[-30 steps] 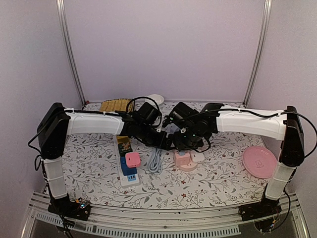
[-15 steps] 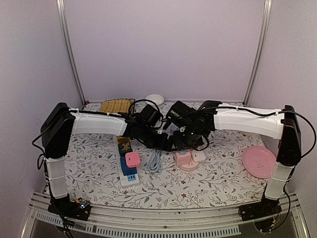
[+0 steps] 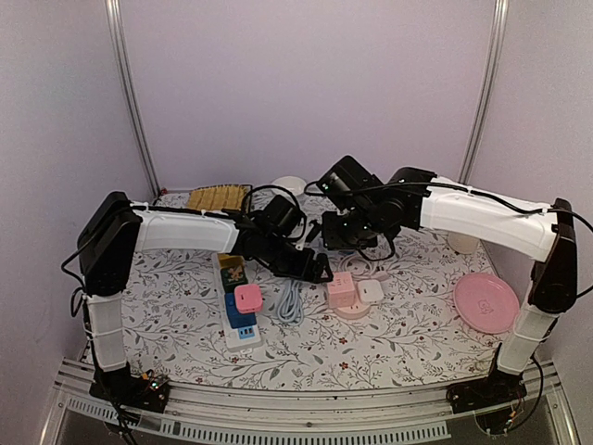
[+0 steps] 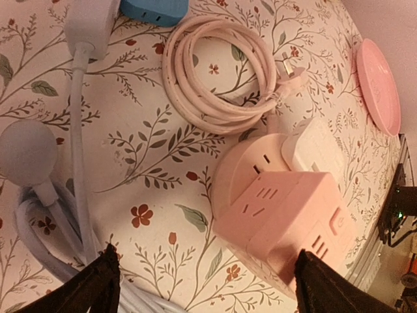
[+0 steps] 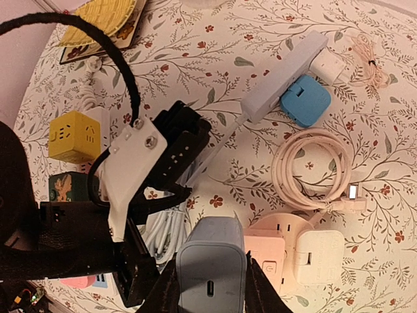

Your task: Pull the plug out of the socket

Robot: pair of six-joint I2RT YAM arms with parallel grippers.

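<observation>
As the top view is read from the left, a white power strip (image 3: 225, 278) is noted lying on the floral table (image 3: 408, 343). A pink adapter (image 3: 247, 298) is seated on it and a blue adapter (image 3: 242, 324) sits at its lower end. Just right of the strip, a white cable (image 3: 290, 301) is bundled.

The left gripper (image 3: 313, 267) is positioned low over the table at centre frame, its fingers spread wide and nothing gripped. In the left wrist view the fingertips (image 4: 98, 287) are seen at the lower corners. The pink socket cube (image 4: 280, 222) is found at lower right, just beside the right-hand fingertip; contact cannot be told. The slots on its visible faces are unoccupied, and a white plug (image 4: 313, 147) is set against it. A coiled pink cable (image 4: 221, 78) is recorded at upper centre, apart from the cube.

Right of centre in the top view, the right gripper (image 3: 345, 230) is held above the cube. In the right wrist view its fingers are narrowed onto a grey plug (image 5: 212, 261) at lower centre, held clear of the cube. A pink plate (image 3: 485, 301) is recorded at far right.
</observation>
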